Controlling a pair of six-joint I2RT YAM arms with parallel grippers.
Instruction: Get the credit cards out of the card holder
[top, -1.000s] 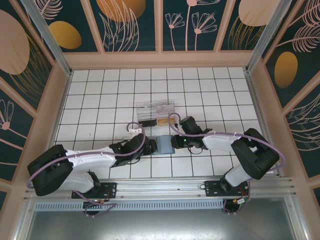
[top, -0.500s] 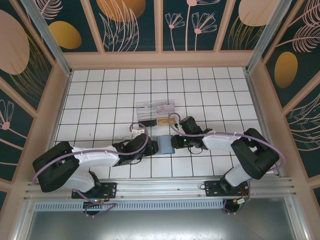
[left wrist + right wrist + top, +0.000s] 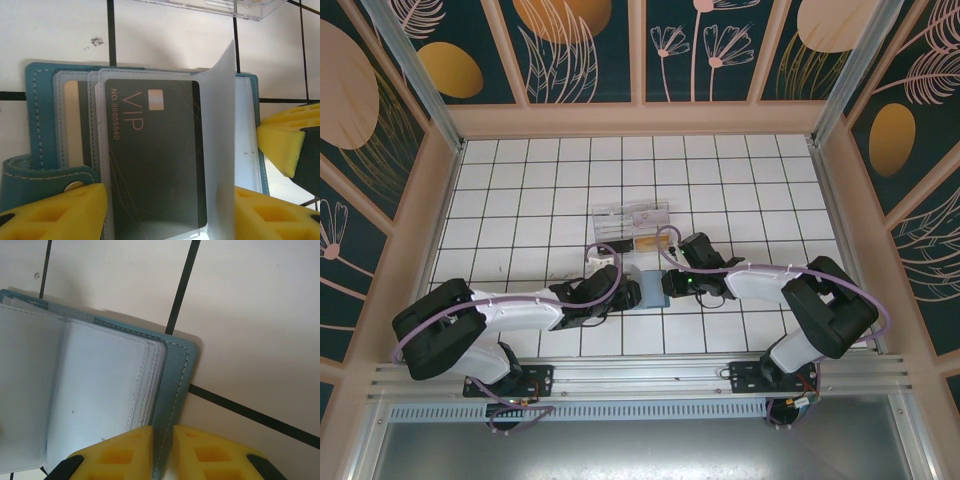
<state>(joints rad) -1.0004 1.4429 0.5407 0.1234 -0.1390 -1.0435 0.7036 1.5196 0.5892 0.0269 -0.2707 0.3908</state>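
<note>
card holder [image 3: 651, 288] open, just in front of clear box [image 3: 631, 228] | left wrist: dark VIP card [image 3: 155, 160] in sleeve, left gripper [image 3: 165, 220] jaws spread astride it | right wrist: right gripper [image 3: 162, 450] pinching holder's teal cover edge

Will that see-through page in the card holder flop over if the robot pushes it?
Probably yes. The see-through page of the card holder stands up in a curve, so it looks thin and floppy. The dark VIP card beside it lies flat with straight edges, so it likely stays stiff.
</note>
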